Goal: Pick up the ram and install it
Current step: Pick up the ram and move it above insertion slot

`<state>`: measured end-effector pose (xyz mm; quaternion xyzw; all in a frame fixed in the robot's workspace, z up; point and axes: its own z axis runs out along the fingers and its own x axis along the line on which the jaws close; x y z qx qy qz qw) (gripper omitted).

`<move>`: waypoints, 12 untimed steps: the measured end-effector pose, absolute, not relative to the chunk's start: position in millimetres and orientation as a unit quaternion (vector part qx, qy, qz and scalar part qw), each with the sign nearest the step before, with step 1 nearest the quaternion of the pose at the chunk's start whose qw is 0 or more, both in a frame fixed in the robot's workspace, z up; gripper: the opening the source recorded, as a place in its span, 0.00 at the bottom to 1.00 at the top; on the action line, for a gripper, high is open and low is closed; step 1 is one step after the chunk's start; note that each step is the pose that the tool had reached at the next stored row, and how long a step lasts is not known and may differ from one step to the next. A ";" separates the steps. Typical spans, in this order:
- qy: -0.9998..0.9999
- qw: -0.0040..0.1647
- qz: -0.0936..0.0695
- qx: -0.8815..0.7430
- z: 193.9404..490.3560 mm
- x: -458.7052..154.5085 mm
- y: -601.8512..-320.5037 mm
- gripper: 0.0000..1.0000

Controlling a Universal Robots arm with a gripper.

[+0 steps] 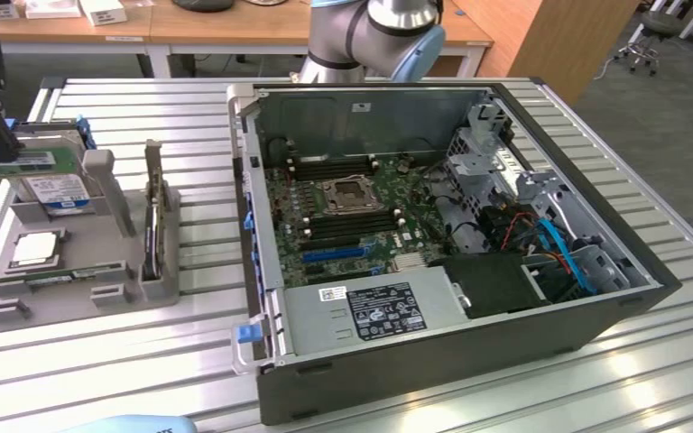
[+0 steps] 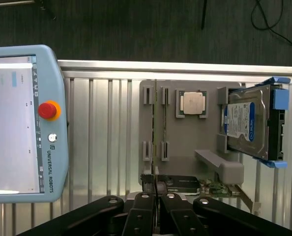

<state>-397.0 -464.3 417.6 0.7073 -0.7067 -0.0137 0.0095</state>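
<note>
Fingers [image 2: 147, 191] pinch narrow on the ram [image 1: 18, 163]. We see it held level above the parts tray [image 1: 112, 244], near the hard drive [image 1: 58, 191]. Gripper [image 1: 4, 144] points down and is cut off at the exterior view's left edge, so the contact itself is hard to make out. Arm [image 1: 377, 36] stands behind the open computer case [image 1: 443, 361].

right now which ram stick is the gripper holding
The ram at the exterior view's left edge, clamped in the shut gripper; the other ram stick sits in the tray slot beside the CPU.
</note>
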 end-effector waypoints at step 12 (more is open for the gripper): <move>-0.707 0.010 -0.014 0.707 417.6 -370.9 -464.3 0.12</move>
